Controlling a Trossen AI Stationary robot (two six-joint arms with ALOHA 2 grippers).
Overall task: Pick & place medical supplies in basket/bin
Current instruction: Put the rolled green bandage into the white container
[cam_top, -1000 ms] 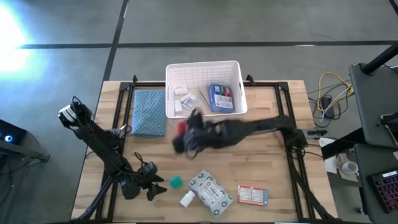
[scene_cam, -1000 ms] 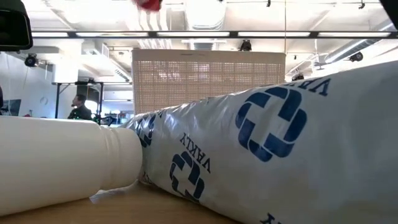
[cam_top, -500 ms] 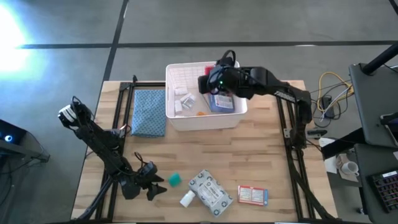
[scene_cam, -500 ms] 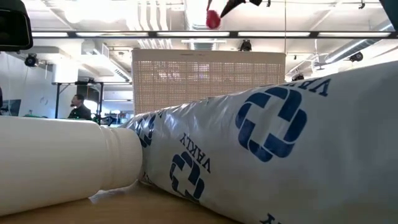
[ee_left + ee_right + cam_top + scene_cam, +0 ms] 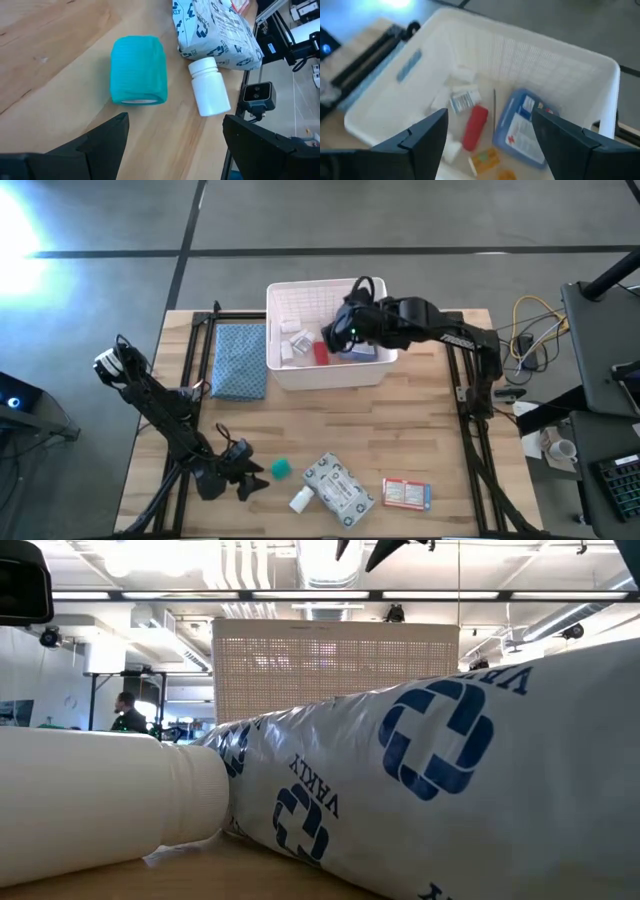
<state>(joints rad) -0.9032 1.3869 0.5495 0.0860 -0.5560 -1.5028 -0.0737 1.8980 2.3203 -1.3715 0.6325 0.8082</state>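
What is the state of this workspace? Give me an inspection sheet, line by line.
Surface: wooden table, blue patterned cloth at its left.
Job's things: white bin holds red tube, blue pouch, small white items. Still out: teal roll, white bottle, grey-white packet, white-red box.
Clutter: nothing seen.
Grippers: right gripper open above the bin; left gripper open near the teal roll.
Cables: yellow and dark cables right of the table.
Surroundings: person far back.
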